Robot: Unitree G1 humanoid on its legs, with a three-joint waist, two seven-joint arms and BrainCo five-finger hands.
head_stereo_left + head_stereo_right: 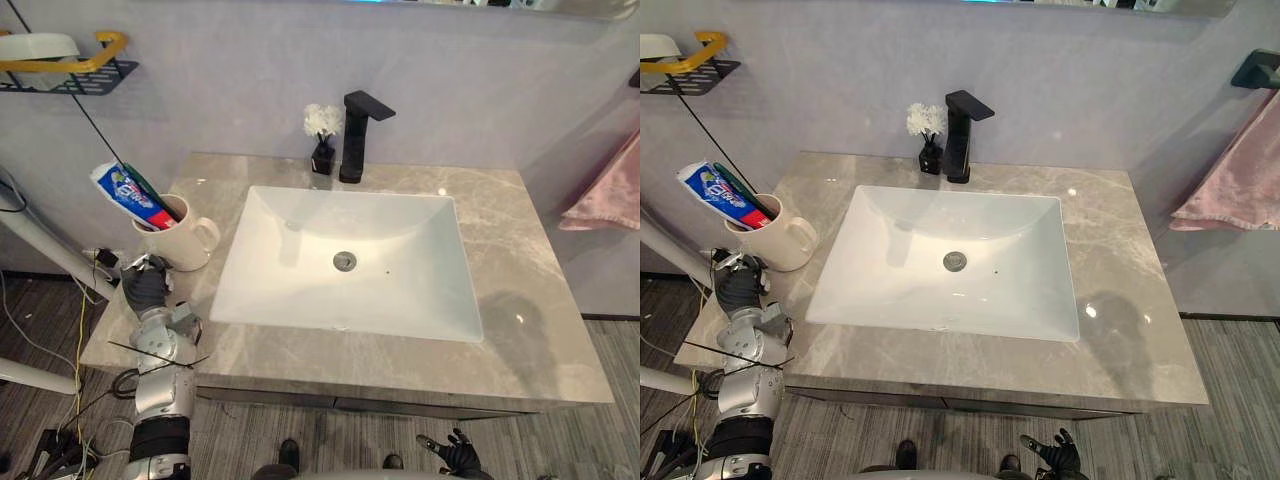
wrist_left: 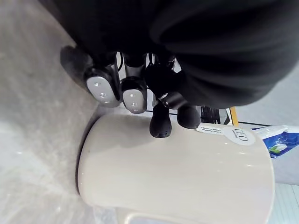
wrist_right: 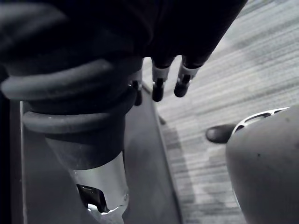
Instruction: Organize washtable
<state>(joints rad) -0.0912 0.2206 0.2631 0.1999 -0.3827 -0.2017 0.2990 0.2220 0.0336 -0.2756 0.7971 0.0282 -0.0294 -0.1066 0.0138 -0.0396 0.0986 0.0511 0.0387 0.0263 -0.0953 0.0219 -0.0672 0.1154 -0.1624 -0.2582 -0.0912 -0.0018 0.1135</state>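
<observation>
Your grey bench [image 1: 520,300] holds a white sink [image 1: 300,270]. At its left edge stands a cream mug [image 1: 185,240] holding a toothpaste tube [image 1: 130,195]. Your left hand [image 1: 147,285], fingers nearly closed, touches the mug's near side. Your right hand [image 1: 455,455] hangs relaxed below the bench's near edge.

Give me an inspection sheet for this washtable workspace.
Surface: grey marble countertop with a white sink sunk into it.
Job's things: cream mug at the left edge, holding a toothpaste tube.
Clutter: small vase of white flowers beside the black faucet, behind the sink.
Robot hands: left robot hand nearly closed, fingertips at the mug's side; right robot hand open, low in front of the counter.
Cables: leads on the floor to the left.
Surroundings: wire wall shelf upper left; pink towel hanging on the right.
</observation>
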